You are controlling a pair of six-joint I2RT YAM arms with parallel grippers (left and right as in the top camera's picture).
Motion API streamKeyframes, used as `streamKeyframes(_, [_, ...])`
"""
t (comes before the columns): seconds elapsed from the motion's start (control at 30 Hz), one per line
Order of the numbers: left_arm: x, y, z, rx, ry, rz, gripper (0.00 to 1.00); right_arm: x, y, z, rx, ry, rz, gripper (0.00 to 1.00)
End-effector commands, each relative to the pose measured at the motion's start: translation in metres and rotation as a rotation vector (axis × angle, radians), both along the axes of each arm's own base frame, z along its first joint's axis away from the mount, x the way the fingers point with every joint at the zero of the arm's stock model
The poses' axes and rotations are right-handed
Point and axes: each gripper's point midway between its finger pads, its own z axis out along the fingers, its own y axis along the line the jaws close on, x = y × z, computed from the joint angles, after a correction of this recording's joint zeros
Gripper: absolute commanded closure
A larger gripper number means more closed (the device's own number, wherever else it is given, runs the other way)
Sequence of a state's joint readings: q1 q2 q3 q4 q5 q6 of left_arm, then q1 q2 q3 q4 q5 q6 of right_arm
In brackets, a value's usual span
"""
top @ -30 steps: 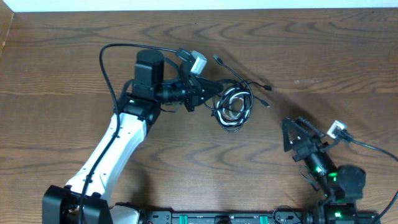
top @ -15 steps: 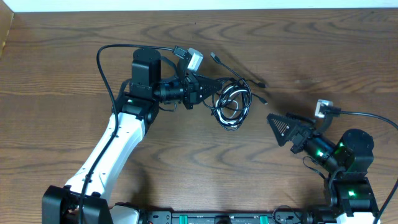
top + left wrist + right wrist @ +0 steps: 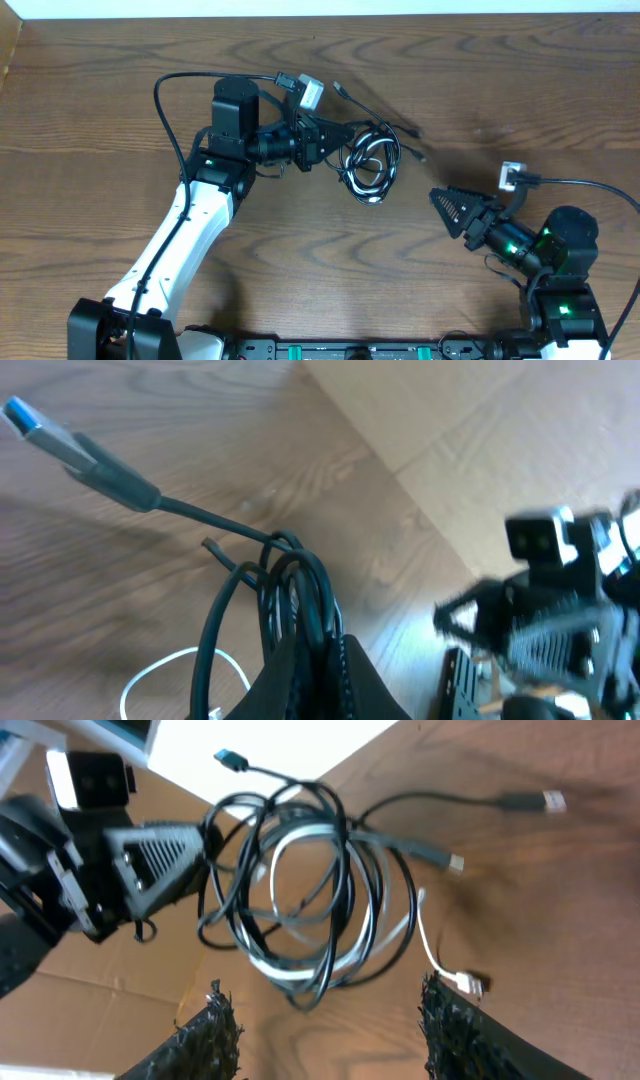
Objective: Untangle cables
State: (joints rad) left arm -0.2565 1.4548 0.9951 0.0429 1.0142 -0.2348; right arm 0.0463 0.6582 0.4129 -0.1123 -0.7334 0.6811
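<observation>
The cables [image 3: 372, 165] are a tangled coil of black and white cords held above the wooden table, right of centre at the back. My left gripper [image 3: 343, 137] is shut on black strands at the coil's left edge; the left wrist view shows the black cords [image 3: 300, 595] pinched between its fingers [image 3: 318, 660], a white loop [image 3: 165, 665] below and a plug end [image 3: 75, 445] sticking out. My right gripper [image 3: 452, 208] is open and empty, to the right of the coil and pointing at it. In the right wrist view the coil [image 3: 310, 885] hangs ahead of its spread fingers [image 3: 325, 1025].
Loose plug ends [image 3: 415, 132] trail right of the coil. The wooden table [image 3: 120, 80] extends around. A black rail [image 3: 340, 350] runs along the front edge. The left arm [image 3: 190, 230] crosses the left half.
My left gripper has pulled the coil slightly left and back. My right arm has swung from the front right toward the coil, its gripper now pointing at it.
</observation>
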Motion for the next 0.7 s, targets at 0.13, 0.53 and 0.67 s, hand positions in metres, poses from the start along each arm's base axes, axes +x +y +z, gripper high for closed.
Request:
streamKeyframes(0.13, [0.012,0.006,0.005,-0.047,0.17,0.132,0.93,-0.005,0.034,-0.018,0.011,0.098,0.126,0.57])
streamKeyframes(0.53, [0.009,0.004,0.006,-0.064,0.209,0.127,0.93,0.025,0.064,-0.038,0.204,0.329,0.107,0.72])
streamKeyframes(0.67, [0.009,0.004,0.006,-0.064,0.209,0.127,0.93,0.027,0.068,-0.049,0.222,0.387,0.102,0.75])
